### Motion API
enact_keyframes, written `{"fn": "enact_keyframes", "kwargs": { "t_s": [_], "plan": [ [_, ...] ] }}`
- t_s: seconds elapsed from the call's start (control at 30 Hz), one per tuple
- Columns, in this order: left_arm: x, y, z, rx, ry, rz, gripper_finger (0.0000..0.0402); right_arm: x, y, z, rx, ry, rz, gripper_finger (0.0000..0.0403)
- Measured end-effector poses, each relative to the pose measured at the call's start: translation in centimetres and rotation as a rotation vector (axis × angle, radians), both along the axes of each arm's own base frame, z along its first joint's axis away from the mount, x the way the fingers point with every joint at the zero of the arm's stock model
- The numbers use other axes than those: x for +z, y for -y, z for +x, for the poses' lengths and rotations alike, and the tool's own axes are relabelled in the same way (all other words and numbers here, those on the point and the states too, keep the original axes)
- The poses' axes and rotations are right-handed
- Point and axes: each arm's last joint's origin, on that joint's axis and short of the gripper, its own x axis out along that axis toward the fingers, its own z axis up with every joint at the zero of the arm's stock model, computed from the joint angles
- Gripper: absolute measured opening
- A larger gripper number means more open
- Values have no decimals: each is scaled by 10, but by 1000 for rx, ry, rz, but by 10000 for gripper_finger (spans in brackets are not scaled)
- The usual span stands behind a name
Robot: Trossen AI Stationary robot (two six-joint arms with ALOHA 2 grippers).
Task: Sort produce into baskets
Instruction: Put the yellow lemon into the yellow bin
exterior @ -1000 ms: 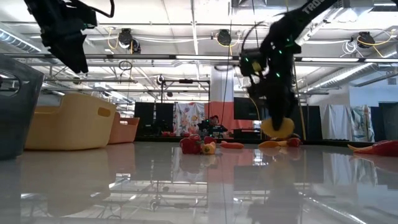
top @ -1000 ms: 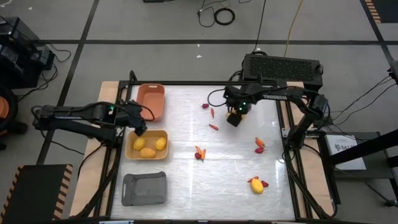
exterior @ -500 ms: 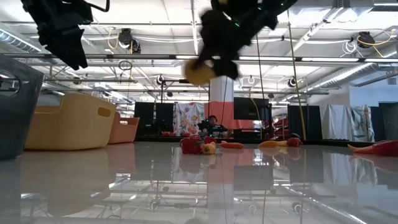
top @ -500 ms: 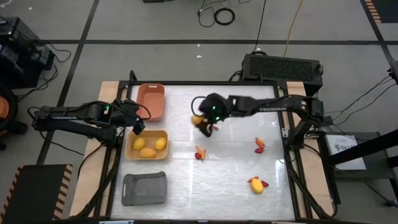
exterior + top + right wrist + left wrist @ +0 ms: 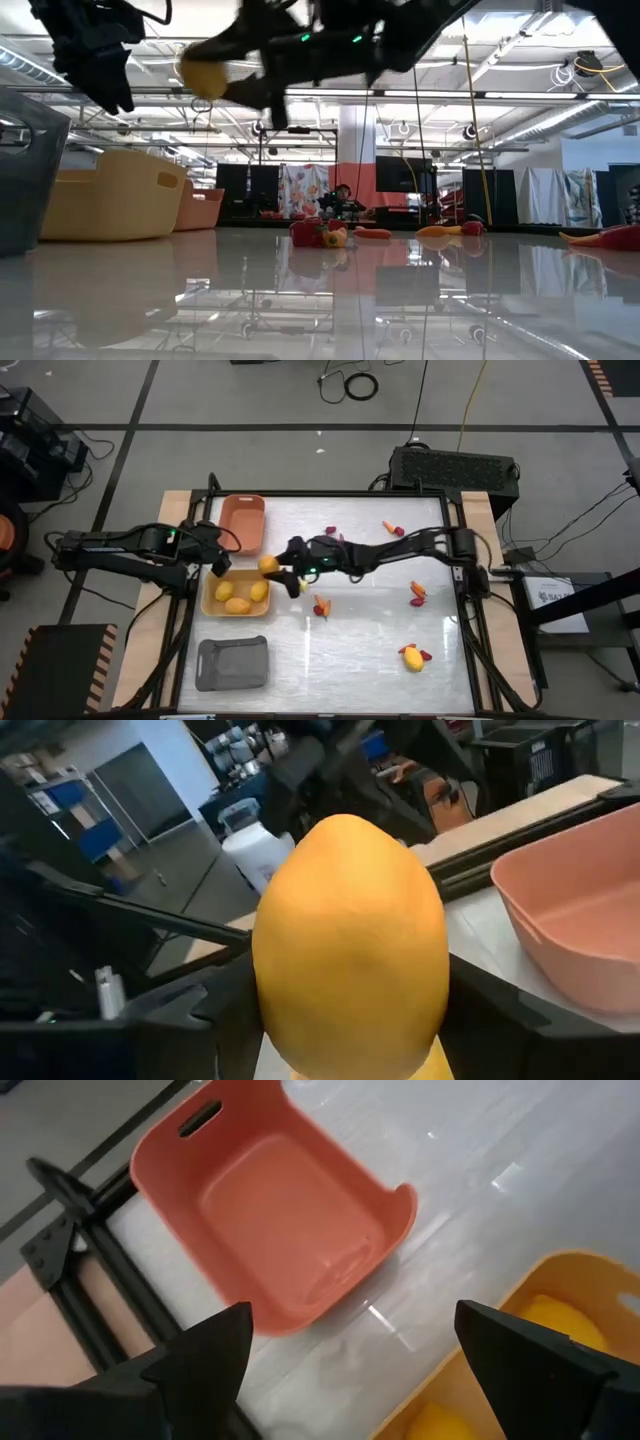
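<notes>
Right over the yellow basket (image 5: 210,601) edge, the right gripper (image 5: 275,568) clamps a yellow fruit (image 5: 268,565); left gripper (image 5: 220,566) hangs wide open nearby, holding nothing.

My right gripper (image 5: 215,75) smears in the low view; the fruit (image 5: 348,945) hides my fingertips.

— What does the room look like?
— A grey concrete floor (image 5: 250,400) crossed by dark lines, loose cables (image 5: 350,382) lying about, and long ceiling lights (image 5: 520,95) glowing over a glossy table (image 5: 330,300).
</notes>
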Motion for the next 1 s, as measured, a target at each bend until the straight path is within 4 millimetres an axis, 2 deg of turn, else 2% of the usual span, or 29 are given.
{"fn": "enact_keyframes", "kwargs": {
  "t_s": [0.13, 0.33, 0.53, 0.77, 1.0],
  "plan": [
    [-2, 0, -4, 18, -33, -21, 354, -14, -6, 27, 18, 6, -3, 233],
    [-2, 1, -5, 13, -52, -35, 354, -22, -17, 56, 68, -36, -4, 235],
    [-2, 1, -5, 11, -51, -32, 354, -29, -15, 77, 70, -187, -43, 280],
    [-2, 1, -5, 9, -50, -28, 354, -25, -8, 83, 59, -199, -49, 335],
    [-2, 0, -5, -10, -63, -9, 354, -25, -3, 83, 52, -206, -47, 342]
  ]
}}
